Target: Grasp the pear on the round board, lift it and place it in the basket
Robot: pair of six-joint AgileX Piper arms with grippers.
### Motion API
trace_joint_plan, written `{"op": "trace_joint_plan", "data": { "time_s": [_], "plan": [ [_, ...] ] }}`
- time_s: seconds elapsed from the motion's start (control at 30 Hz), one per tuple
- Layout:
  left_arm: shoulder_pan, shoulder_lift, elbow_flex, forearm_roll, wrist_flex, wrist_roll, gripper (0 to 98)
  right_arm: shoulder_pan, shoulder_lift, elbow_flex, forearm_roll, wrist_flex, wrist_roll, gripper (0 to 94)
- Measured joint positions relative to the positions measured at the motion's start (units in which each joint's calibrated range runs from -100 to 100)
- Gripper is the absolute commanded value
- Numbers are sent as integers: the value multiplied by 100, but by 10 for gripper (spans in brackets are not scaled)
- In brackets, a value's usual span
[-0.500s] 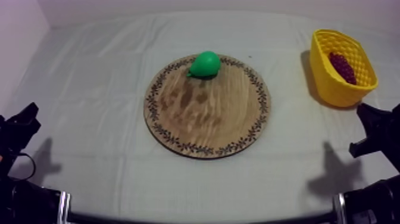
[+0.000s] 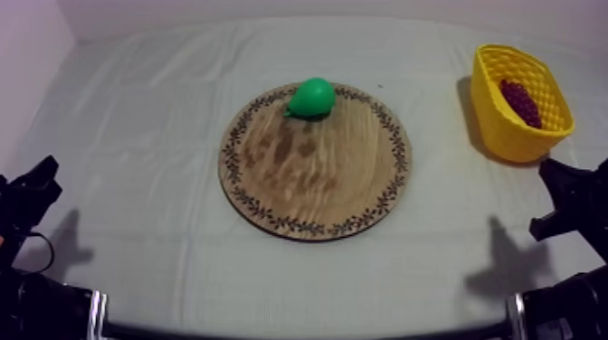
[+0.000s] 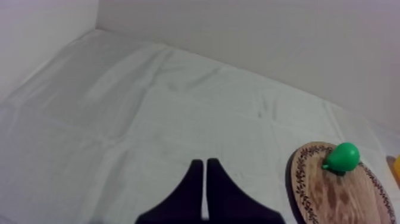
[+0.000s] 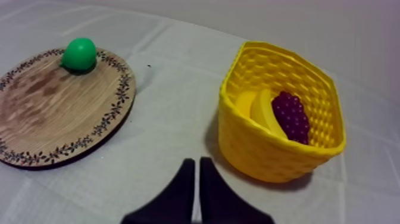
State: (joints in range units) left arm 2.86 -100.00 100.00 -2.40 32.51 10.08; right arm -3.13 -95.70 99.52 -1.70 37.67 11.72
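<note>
Raised above table's near-left edge, left gripper: 2 fingers pressed together, empty | right gripper: same narrow wedge, empty, just before yellow basket | pear: on wooden board, at its far rim, untouched | basket: holds grapes, banana

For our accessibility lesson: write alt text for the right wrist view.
A yellow basket holding a banana and grapes stands on the cloth beside a round wooden board with a green pear near its far rim. The right gripper, shut on nothing, points between them.
</note>
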Motion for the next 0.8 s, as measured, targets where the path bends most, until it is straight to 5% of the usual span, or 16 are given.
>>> {"op": "trace_joint_plan", "data": {
  "time_s": [0.8],
  "plan": [
    [0,0,0,0,0,0,1,-12,252,-300,-239,-392,573,3]
  ]
}}
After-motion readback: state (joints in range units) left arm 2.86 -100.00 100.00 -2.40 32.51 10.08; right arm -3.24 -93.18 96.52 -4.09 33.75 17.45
